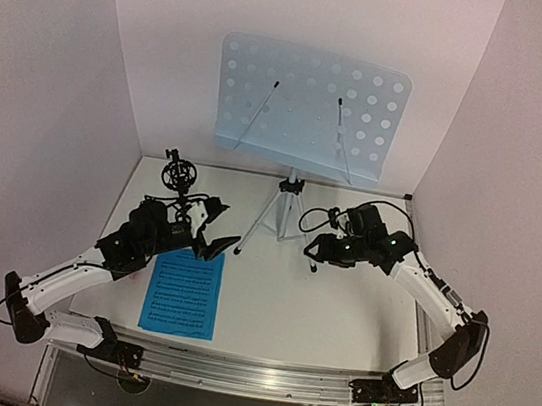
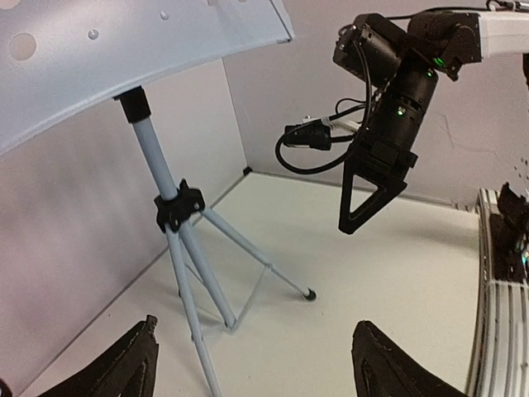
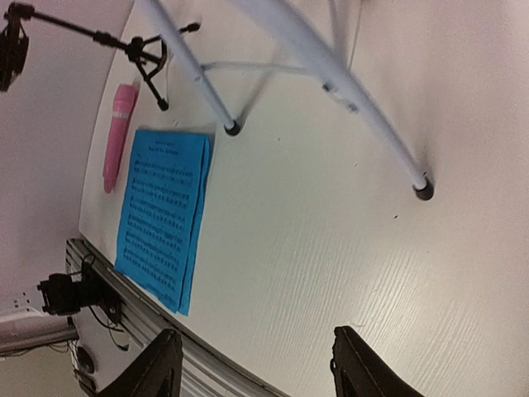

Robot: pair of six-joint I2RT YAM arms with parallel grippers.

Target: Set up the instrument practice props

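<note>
Black left fingers (image 2: 390,370) frame the bottom of the left wrist view, spread wide and holding nothing, above bare tabletop (image 2: 397,273). The left arm reaches forward and to the right, its fingers near the silver tripod (image 1: 277,214) of the pale-blue music stand (image 1: 310,108), which stands upright at back centre. The right arm bends inward with its wrist tipped down. The right fingers (image 3: 157,370) gape wide too, empty, hovering clear of the tabletop near the tripod. Blue sheet-music pages (image 3: 161,211) lie flat and stacked at front left. Only the right wrist view shows the pink microphone (image 3: 120,132) lying just beside the pages, with the black mic holder (image 3: 145,51) standing nearby. In the overhead view the left arm hides the microphone.
</note>
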